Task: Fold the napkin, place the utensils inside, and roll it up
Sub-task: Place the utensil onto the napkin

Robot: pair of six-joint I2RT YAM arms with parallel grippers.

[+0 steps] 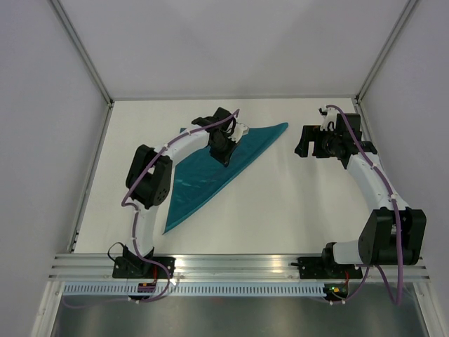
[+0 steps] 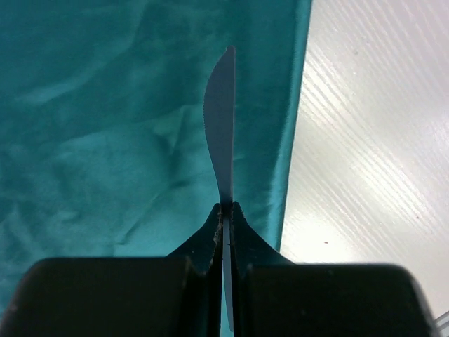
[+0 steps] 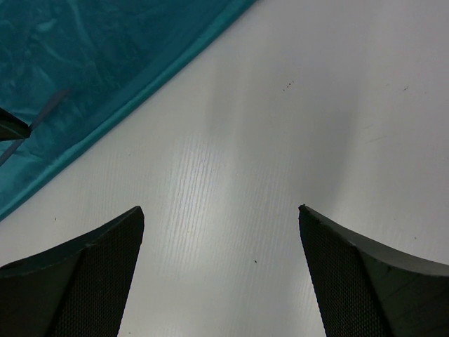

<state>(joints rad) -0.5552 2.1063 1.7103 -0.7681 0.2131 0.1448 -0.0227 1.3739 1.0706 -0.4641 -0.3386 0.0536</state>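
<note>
The teal napkin [image 1: 210, 168] lies folded into a triangle on the white table, left of centre. My left gripper [image 1: 226, 156] hovers over its upper part and is shut on a thin grey knife [image 2: 221, 119], blade broad side showing and pointing away over the cloth [image 2: 105, 126] near its folded edge. My right gripper [image 1: 303, 149] is open and empty over bare table to the right of the napkin's tip; its two fingers [image 3: 84, 274] stand wide apart. The napkin's edge [image 3: 105, 77] shows at the upper left of the right wrist view. No other utensils are in view.
Grey walls enclose the table on the left, back and right. An aluminium rail [image 1: 238, 263] runs along the near edge by the arm bases. Bare white tabletop [image 1: 280, 203] lies between the napkin and the right arm.
</note>
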